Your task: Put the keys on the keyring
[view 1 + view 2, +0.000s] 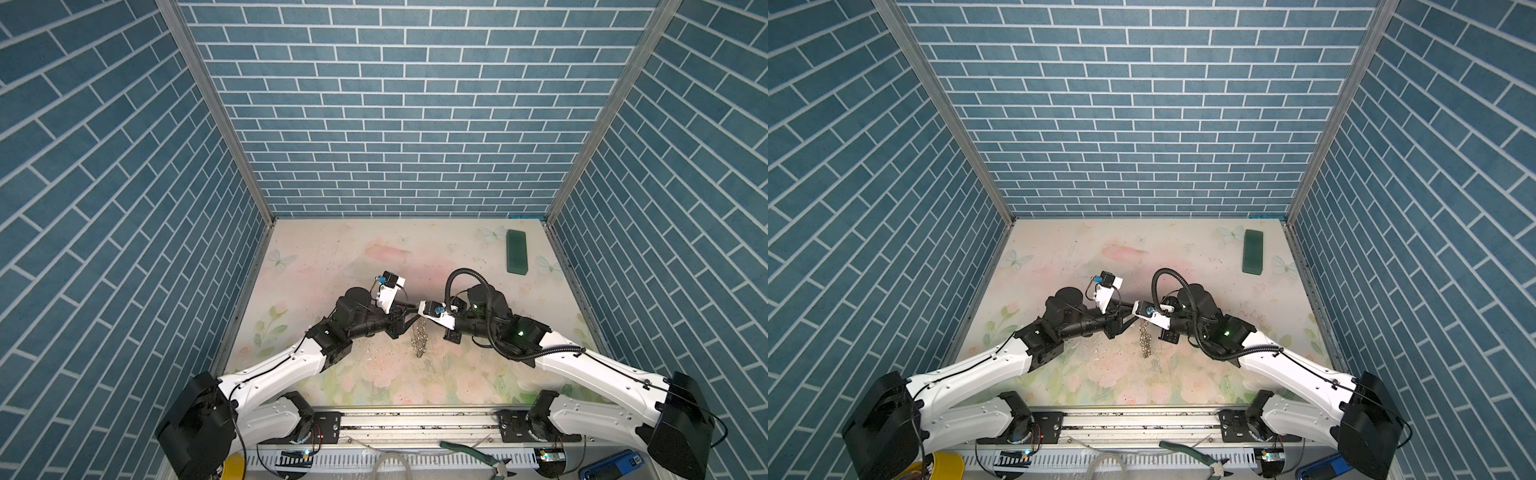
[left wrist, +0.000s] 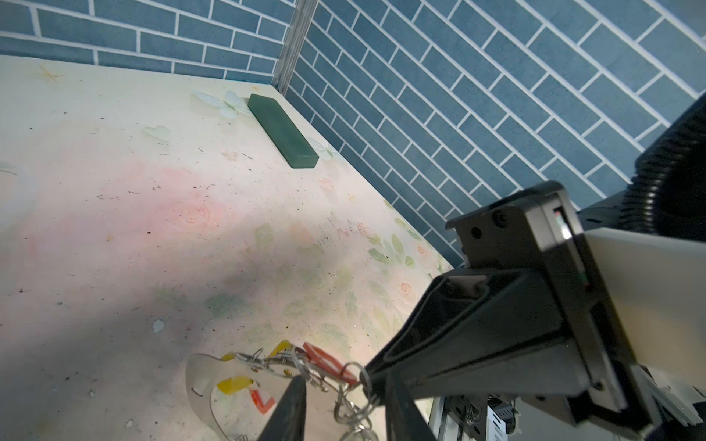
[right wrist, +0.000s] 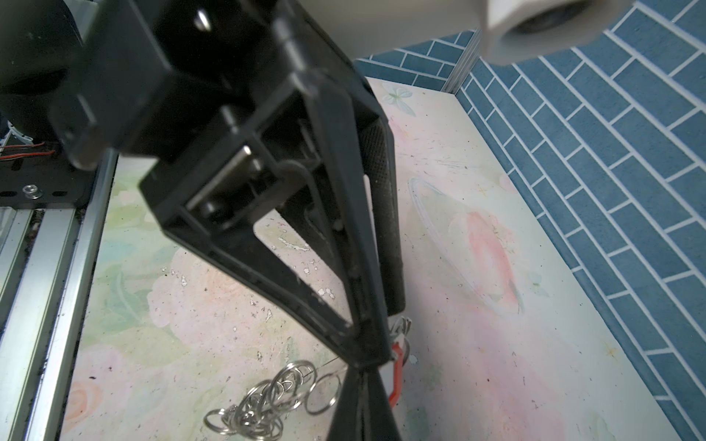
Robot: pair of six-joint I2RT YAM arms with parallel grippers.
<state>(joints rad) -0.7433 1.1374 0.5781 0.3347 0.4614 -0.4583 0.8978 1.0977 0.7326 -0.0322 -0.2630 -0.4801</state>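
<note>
progress: partway, I judge — red and yellow keys (image 2: 328, 361) are clustering among rings (image 3: 267, 404), fastening unclear | right gripper (image 2: 367, 376) is pinching a ring of the keyring (image 2: 193, 385), dangling mid-table | left gripper (image 2: 344, 383) is gaping partly around rings, gripping nothing certain | floral table (image 1: 374, 257), green block (image 1: 517, 251) far back, blue-brick walls (image 1: 395, 104) enclosing

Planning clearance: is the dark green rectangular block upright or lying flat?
Lying flat: the dark green rectangular block rests broad face down on the floral table.
</note>
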